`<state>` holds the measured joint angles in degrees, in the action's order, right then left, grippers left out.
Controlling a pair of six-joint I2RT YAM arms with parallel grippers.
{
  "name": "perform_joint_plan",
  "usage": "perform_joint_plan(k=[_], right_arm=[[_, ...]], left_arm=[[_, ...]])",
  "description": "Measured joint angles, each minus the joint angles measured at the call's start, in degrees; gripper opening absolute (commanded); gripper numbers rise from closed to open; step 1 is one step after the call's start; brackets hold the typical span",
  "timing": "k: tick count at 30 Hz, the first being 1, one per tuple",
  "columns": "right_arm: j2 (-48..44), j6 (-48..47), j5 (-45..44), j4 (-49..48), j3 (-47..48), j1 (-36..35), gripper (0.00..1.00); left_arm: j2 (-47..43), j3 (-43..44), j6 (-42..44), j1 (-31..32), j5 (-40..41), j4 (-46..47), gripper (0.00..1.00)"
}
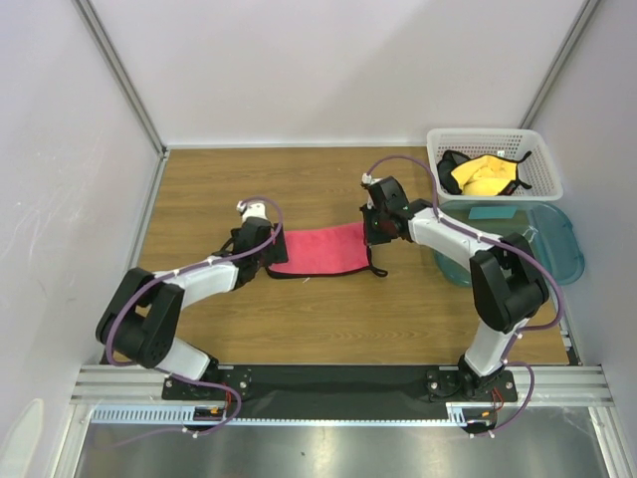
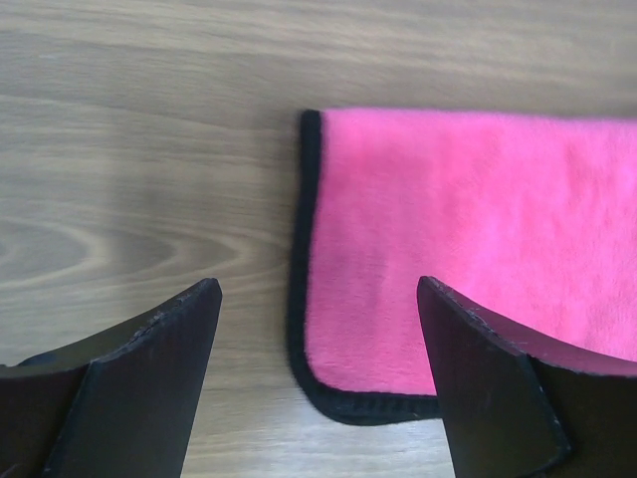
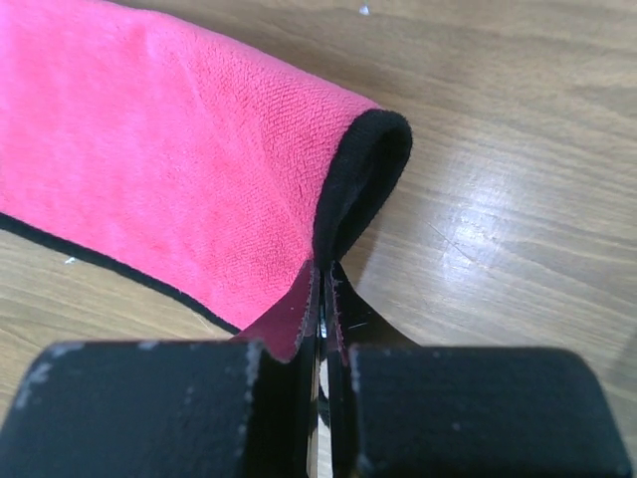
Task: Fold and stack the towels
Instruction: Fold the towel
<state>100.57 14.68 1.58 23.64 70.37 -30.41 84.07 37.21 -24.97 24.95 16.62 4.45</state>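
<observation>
Left gripper (image 2: 317, 291), fingers spread and holding nothing, at the left end of the pink towel (image 1: 320, 251), which lies flat mid-table, long axis left to right; right gripper (image 3: 320, 281), pressed together, pinching its right end.

Wooden table (image 1: 299, 179): pink towel (image 1: 323, 251), basket (image 1: 545, 177), teal tub (image 1: 562, 249)

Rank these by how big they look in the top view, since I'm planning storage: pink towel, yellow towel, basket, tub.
1. tub, partly hidden
2. basket, nearly as large
3. pink towel
4. yellow towel, bunched in the basket
</observation>
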Motion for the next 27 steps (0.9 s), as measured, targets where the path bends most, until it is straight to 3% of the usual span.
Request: perform_joint_plan(k=[10,15,27], right_arm=[[-0.83,-0.44,1.79,1.38,1.09,0.00,0.00],[-0.83,0.07,3.82,1.31,2.23,-0.22,0.00],[-0.83,0.94,4.98,0.72,2.80,-0.50,0.00]], left_arm=[[2.78,6.84,1.53,8.90,0.59,-1.03,0.85],[4.81,7.63,0.35,10.19,-3.04,1.99,0.85],[11.69,4.28,-15.37,10.36,-17.70,21.70,0.87]])
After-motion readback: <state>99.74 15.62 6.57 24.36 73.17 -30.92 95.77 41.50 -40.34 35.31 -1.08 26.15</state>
